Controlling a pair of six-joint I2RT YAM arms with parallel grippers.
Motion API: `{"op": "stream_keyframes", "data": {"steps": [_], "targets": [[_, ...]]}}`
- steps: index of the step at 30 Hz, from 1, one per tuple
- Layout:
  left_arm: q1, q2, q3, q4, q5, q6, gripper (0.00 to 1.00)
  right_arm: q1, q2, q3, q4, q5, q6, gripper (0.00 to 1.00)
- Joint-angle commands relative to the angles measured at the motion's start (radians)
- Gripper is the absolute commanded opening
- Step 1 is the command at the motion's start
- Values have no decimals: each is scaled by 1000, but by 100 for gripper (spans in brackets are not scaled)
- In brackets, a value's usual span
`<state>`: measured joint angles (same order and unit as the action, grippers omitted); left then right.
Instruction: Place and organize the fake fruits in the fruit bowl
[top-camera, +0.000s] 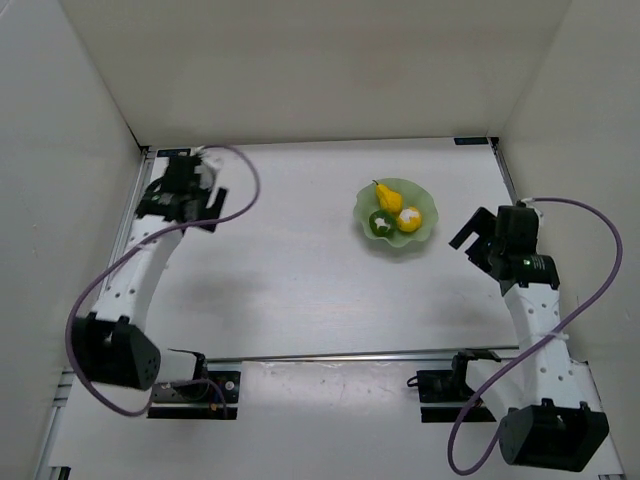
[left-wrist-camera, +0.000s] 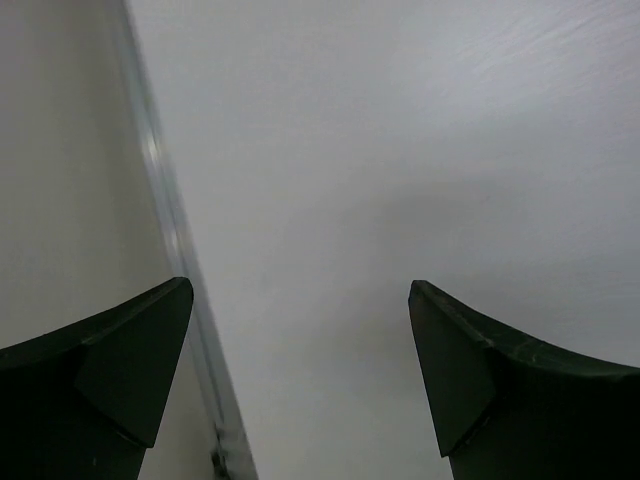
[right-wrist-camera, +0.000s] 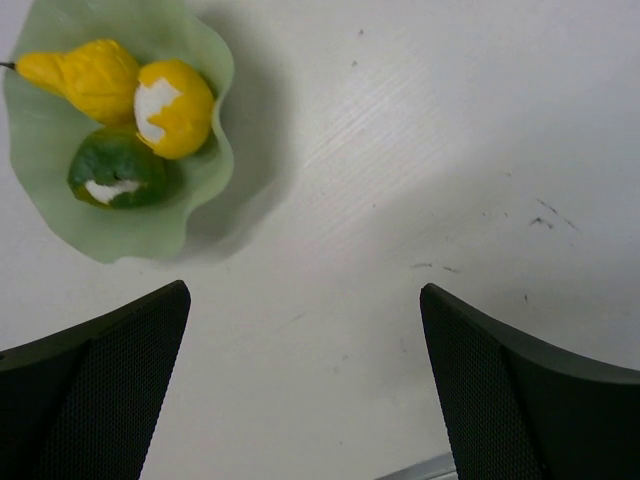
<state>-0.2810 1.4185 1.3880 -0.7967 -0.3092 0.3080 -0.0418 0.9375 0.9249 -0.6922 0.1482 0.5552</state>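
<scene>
The pale green fruit bowl (top-camera: 424, 231) with a wavy rim sits right of the table's middle. Inside it lie three fake fruits: a yellow pear (top-camera: 388, 197), a green round one (top-camera: 380, 224) and a yellow round one with a white patch (top-camera: 409, 219). The right wrist view shows the bowl (right-wrist-camera: 140, 235) at upper left with the pear (right-wrist-camera: 95, 75), the green fruit (right-wrist-camera: 115, 170) and the yellow fruit (right-wrist-camera: 175, 110). My right gripper (top-camera: 478, 242) (right-wrist-camera: 305, 300) is open, empty, just right of the bowl. My left gripper (top-camera: 192, 195) (left-wrist-camera: 300, 295) is open, empty, at the far left corner.
White walls enclose the table on the left, back and right. A metal strip (left-wrist-camera: 170, 220) where the left wall meets the table runs past the left gripper. A metal rail (top-camera: 350, 355) crosses the near edge ahead of both arm bases.
</scene>
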Motion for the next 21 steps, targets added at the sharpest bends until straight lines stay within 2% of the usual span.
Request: {"op": "stream_keyframes", "data": {"steps": [1, 2, 5, 8, 10, 13, 21], "targets": [[239, -220, -180, -119, 2, -67, 100, 2, -69, -52, -53, 8, 24, 100], [282, -269, -284, -119, -17, -67, 100, 2, -101, -64, -69, 8, 25, 100], [408, -459, -424, -66, -56, -67, 100, 2, -167, -95, -99, 8, 49, 100], [440, -607, -565, -65, -56, -76, 100, 2, -219, -107, -122, 8, 63, 100], [440, -683, -599, -65, -68, -105, 100, 2, -241, -107, -138, 8, 51, 100], [440, -725, -632, -65, -79, -144, 100, 2, -241, -107, -177, 31, 38, 100], [440, -702, -641, -125, -70, -210, 100, 2, -261, -129, -208, 22, 49, 100]]}}
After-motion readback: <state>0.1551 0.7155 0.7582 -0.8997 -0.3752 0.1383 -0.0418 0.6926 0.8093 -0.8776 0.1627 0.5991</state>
